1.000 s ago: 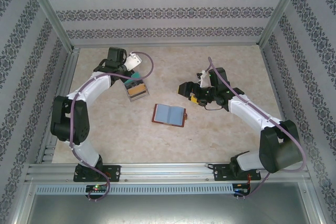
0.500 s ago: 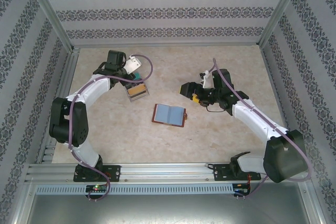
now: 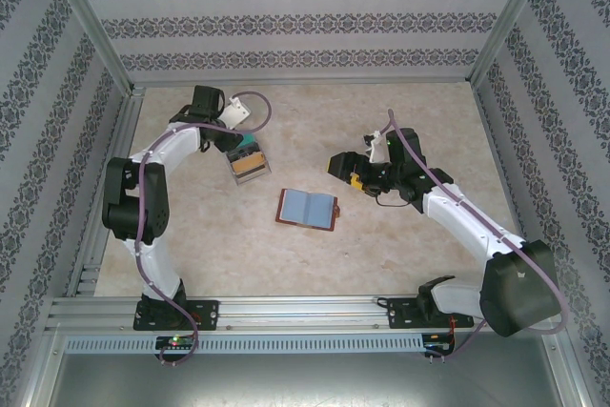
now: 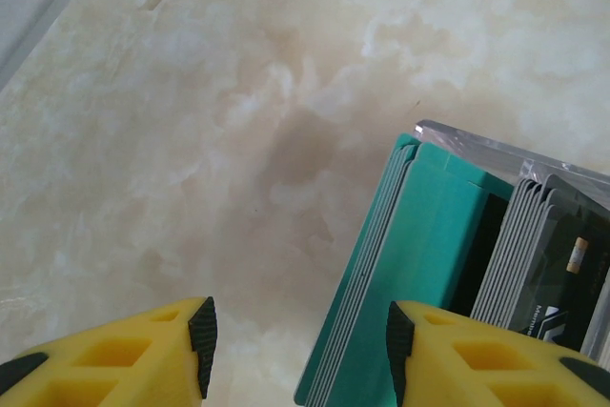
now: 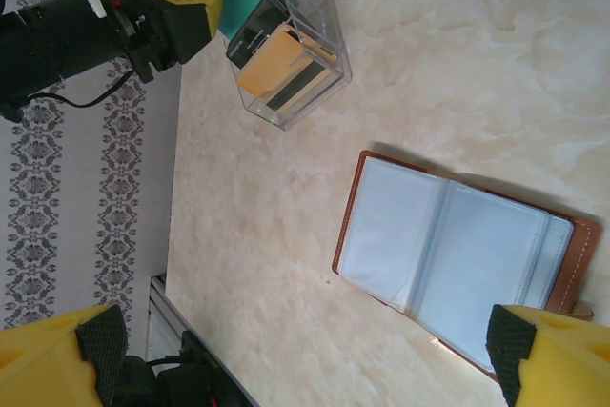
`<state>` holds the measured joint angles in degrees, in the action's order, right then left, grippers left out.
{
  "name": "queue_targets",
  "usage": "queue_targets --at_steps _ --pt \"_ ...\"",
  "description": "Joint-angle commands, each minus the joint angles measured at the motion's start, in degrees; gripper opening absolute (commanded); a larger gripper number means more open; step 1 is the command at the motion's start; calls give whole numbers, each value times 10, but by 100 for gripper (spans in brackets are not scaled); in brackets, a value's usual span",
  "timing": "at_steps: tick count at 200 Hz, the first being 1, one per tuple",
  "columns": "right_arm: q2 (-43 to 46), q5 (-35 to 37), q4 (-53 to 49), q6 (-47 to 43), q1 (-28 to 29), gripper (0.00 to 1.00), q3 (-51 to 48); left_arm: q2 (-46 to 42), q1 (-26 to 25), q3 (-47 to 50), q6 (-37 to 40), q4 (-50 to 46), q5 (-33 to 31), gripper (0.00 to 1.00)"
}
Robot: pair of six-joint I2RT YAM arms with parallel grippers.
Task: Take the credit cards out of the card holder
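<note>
The brown card holder (image 3: 307, 208) lies open and flat mid-table, its pale blue-grey sleeves (image 5: 457, 259) facing up. The credit cards (image 3: 250, 163) stand on edge in a small clear box (image 5: 324, 92): a teal stack (image 4: 419, 264), black ones (image 4: 558, 264) and tan ones (image 5: 281, 69). My left gripper (image 3: 235, 144) hovers at the box's far-left side. It is open, and the teal stack's near corner shows between its yellow fingers (image 4: 172, 350) without being clamped. My right gripper (image 3: 345, 169) is open, up and to the right of the card holder, with nothing between its fingers (image 5: 67, 350).
Bare marble-patterned tabletop (image 3: 400, 235) surrounds the card holder. Aluminium frame rails (image 3: 105, 207) and patterned walls close in the left, right and far sides. The left arm's elbow (image 3: 129, 202) stands near the left rail.
The left gripper's jaws have spread wider beside the box and the left arm's elbow has swung away from the left rail. The right arm has drifted slightly. Card holder and box stay put.
</note>
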<state>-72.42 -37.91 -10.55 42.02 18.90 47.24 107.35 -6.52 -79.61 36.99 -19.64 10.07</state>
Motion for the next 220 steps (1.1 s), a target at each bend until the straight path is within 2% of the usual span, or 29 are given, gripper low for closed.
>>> queue_targets --at_steps 1,102,149,165,220 --pt "-5 1 -3 -3 1 98 3 19 6 -18 -2 -40 37 53" --pt "-24 -7 -1 -5 -3 98 12 57 7 -32 14 -54 19 52" --pt "-30 -10 3 -5 -3 98 13 66 6 -37 17 -54 1 47" --pt "-32 -9 3 -5 -3 98 14 68 6 -39 19 -56 -2 39" --pt "-38 -11 6 -5 -4 98 14 64 6 -48 14 -65 10 35"
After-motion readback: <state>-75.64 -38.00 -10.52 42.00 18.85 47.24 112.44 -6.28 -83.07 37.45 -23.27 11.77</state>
